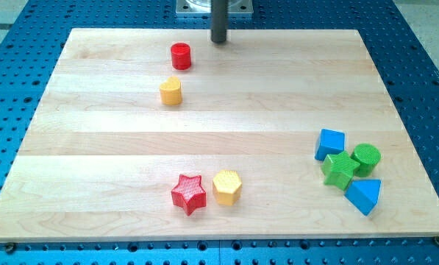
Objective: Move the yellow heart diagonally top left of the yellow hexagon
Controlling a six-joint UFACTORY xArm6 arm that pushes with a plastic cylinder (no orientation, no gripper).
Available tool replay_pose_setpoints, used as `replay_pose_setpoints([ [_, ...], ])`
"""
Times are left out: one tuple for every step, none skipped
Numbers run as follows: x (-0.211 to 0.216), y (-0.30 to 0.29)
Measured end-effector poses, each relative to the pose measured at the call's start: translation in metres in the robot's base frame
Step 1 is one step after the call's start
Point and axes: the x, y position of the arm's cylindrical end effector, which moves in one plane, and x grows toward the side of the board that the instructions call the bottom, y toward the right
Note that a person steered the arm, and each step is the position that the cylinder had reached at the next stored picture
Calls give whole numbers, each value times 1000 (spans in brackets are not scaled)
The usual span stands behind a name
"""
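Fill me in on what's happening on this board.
My tip sits at the view's top edge of the wooden board, touching nothing. The yellow heart lies below-left of it, under the red cylinder. The yellow hexagon sits far down beside the red star.
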Motion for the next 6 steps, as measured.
replay_pose_setpoints([
  [67,-50],
  [85,-51],
  [100,-47],
  [155,-62],
  [133,-46],
  [203,-45],
])
